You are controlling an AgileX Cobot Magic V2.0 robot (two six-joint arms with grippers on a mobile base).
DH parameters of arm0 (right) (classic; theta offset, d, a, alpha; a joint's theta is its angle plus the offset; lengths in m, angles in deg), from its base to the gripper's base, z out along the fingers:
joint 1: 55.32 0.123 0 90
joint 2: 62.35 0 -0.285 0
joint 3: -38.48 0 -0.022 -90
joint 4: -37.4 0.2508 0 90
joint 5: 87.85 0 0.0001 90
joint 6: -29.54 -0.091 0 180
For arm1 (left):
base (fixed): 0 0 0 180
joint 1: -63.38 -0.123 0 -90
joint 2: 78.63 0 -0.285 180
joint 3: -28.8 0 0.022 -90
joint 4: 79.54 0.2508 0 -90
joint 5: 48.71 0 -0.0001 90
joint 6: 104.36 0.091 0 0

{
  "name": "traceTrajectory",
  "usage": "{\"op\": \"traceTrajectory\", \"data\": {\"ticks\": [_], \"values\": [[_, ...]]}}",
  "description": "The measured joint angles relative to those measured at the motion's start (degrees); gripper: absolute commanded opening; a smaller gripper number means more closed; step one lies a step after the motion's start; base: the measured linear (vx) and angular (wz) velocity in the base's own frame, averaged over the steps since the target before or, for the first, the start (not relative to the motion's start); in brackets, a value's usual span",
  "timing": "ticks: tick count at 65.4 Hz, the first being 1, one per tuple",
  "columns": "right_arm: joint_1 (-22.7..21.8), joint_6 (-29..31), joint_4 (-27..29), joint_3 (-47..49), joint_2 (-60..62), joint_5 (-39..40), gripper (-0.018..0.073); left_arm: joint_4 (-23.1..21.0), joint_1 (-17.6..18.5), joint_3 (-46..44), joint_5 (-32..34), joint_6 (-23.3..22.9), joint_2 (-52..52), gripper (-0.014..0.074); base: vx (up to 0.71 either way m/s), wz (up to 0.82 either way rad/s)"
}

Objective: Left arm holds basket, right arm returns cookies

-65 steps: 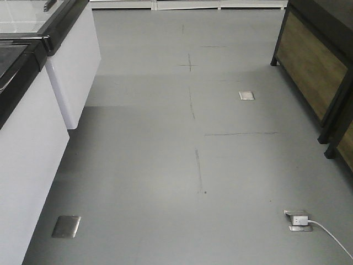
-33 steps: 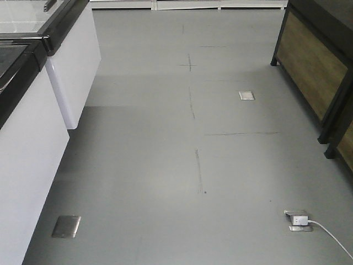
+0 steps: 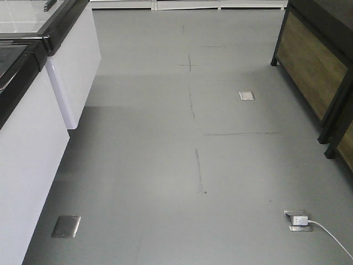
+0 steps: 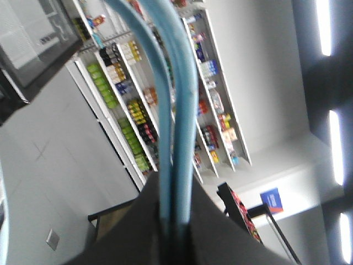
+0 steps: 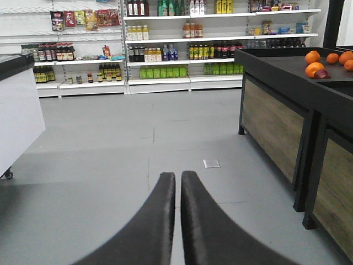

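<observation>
L arm: wrist abt level, rolled to the side. L fingers (image 4: 157, 212) sit at the bottom of the wrist view, pinching the basket handle (image 4: 179, 110). 2 blue strands run up & away from the fingers, side by side and touching near the grip. Rest of the basket is mostly out of view.

R arm: held abt level, well above the floor (image 5: 110, 165), pointing down the aisle. R fingers (image 5: 170, 193) pressed together, only a thin slit btwn them.

Counts: 3 ceiling light strips (image 4: 335, 146) above & right of L fingers. 5 oranges (image 5: 311, 56), as far as can be told, on the black table (image 5: 287, 66) right of R fingers, w/ a small dark red item just beside them. 3 metal floor plates (image 3: 246, 95) in front view, and the near-right one has a white plug (image 3: 300, 220) w/ cable.

Around: stocked shelves (image 5: 165, 49) well ahead of R fingers, white cabinet (image 5: 19, 116) to their left. Table stands close on the right, w/ open floor straight ahead.
</observation>
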Motion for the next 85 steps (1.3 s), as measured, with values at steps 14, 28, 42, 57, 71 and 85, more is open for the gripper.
{"op": "traceTrajectory", "data": {"ticks": [14,28,42,57,71,85], "values": [[0.0,0.0,0.0,0.0,0.0,0.0,-0.0006,-0.63,8.98,-4.47,-5.07,-0.01,0.07,-0.0006,0.0,0.0],[0.0,0.0,0.0,0.0,0.0,0.0,-0.0006,0.26,21.24,-4.54,-9.15,2.19,0.07,-0.0006,0.0,0.0],[0.0,0.0,0.0,0.0,0.0,0.0,-0.0006,5.42,34.05,-4.54,-10.95,3.94,0.07,-0.0006,0.0,0.0],[0.0,0.0,0.0,0.0,0.0,0.0,-0.0006,8.23,45.71,1.62,-9.91,5.89,0.07,-0.0006,0.0,0.0],[0.0,0.0,0.0,0.0,0.0,0.0,-0.0006,5.01,55.19,17.72,-6.55,14.44,0.07,-0.0006,0.0,0.0],[0.0,0.0,0.0,0.0,0.0,0.0,-0.0006,0.71,62.13,30.72,-5.21,23.2,0.07,-0.0006,0.0,0.0]]}}
